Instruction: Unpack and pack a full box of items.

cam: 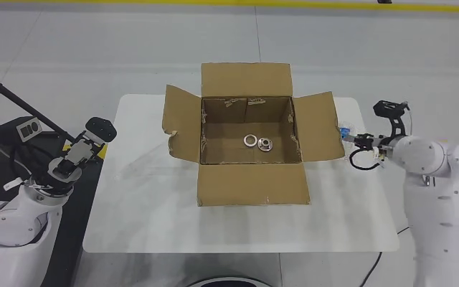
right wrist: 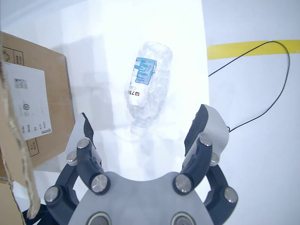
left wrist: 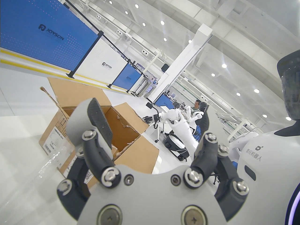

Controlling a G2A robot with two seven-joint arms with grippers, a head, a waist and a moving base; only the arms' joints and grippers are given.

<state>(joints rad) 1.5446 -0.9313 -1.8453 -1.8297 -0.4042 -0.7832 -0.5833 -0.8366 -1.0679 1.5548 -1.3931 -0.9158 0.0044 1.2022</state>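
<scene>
- Top view: a cardboard box stands in the middle of the white table with all four flaps folded outward.
- Two small round metal parts lie side by side on the box floor, near its centre.
- The left gripper sits beyond the table's left edge, well apart from the box.
- The right gripper hangs over the table's right side, just beside the box's right flap, with a small clear bottle close in front of it.
- Left wrist view: the left gripper has its fingers spread wide, and nothing sits between them.
- Beyond it the box stands on the table with its flaps open.
- Right wrist view: the right gripper is spread wide and grips nothing.
- The bottle, clear plastic with a blue and white label, lies on its side on the table. Its white cap points toward the gap between the fingers, and I cannot tell whether the pads touch it.
- The box is near the bottle but apart from it, showing a white label on its wall.
- A black cable runs across the floor past the table edge.
</scene>
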